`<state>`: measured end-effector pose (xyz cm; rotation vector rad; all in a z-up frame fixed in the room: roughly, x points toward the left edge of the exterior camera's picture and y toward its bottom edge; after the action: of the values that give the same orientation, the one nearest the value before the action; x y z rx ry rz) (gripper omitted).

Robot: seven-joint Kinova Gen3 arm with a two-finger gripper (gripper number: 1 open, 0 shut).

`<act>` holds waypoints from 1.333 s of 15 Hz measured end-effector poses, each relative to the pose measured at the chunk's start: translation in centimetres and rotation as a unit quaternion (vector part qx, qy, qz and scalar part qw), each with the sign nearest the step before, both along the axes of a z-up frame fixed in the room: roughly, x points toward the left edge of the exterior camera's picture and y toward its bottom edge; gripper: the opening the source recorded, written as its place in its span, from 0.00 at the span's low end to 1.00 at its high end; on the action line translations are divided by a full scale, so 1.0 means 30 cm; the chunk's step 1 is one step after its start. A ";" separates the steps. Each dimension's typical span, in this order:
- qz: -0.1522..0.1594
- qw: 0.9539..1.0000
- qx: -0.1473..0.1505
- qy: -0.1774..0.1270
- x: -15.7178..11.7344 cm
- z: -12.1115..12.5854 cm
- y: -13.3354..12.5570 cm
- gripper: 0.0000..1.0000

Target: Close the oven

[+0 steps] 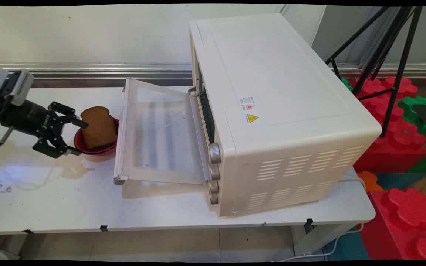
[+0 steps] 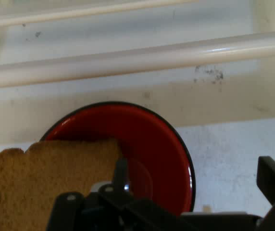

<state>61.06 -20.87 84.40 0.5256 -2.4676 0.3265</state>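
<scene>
The claw hangs low over the left of the worktop, spread wide, one finger at the bread slice's upper corner and the other by the bowl's near rim; it grips nothing. The toaster oven is the largest thing here, filling the middle and right of the worktop, its glass door dropped open and tilted up toward the claw. Just left of the door's outer edge stands the red bowl, and the brown bread slice stands upright in it, leaning on the rim.

In the hand view the slice covers the left of the red bowl, with one fingertip beside its edge. Any closing on the slice would, I judge, go best square across its thin faces and clear of the bowl's rim.

The door's edge sits close to the right of the bowl, so room that way is tight; the worktop to the left and near side lies open.
</scene>
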 end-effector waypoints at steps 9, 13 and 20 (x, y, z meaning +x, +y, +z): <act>-0.014 1.000 -0.008 0.021 -0.048 -0.108 -0.068 1.00; -0.022 0.999 -0.012 0.024 -0.065 -0.137 -0.080 1.00; -0.031 0.999 -0.023 0.030 -0.087 -0.162 -0.101 0.00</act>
<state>58.46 -23.91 79.53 0.4310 -2.4060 0.3373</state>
